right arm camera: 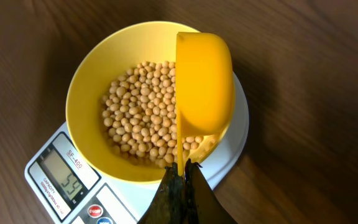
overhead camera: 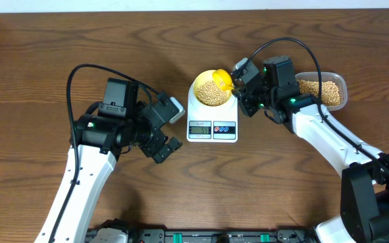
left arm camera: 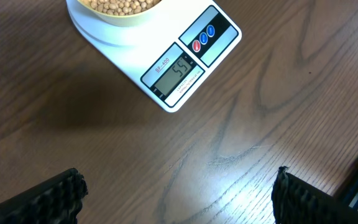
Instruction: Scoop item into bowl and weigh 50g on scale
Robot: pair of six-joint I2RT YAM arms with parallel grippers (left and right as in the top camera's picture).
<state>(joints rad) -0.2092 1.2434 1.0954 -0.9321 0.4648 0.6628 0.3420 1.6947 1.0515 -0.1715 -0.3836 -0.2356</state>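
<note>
Measuring spoon (right arm camera: 204, 81) tipped over our bowl (right arm camera: 86, 81) on the scale (right arm camera: 232, 134).
Right gripper (right arm camera: 180, 177) clamps its handle, soybeans (right arm camera: 142, 112) below; left gripper (left arm camera: 176, 199) hangs wide, empty. Display (left arm camera: 180, 70) looks past fifty: we should spoon a few out gently.

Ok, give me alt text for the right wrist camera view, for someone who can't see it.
The right hand holds a yellow spoon tipped over a yellow bowl of beans, which sits on the white scale.

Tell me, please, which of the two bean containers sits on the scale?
The round yellow bowl; the clear tub rests on the table instead, farther right.
</note>
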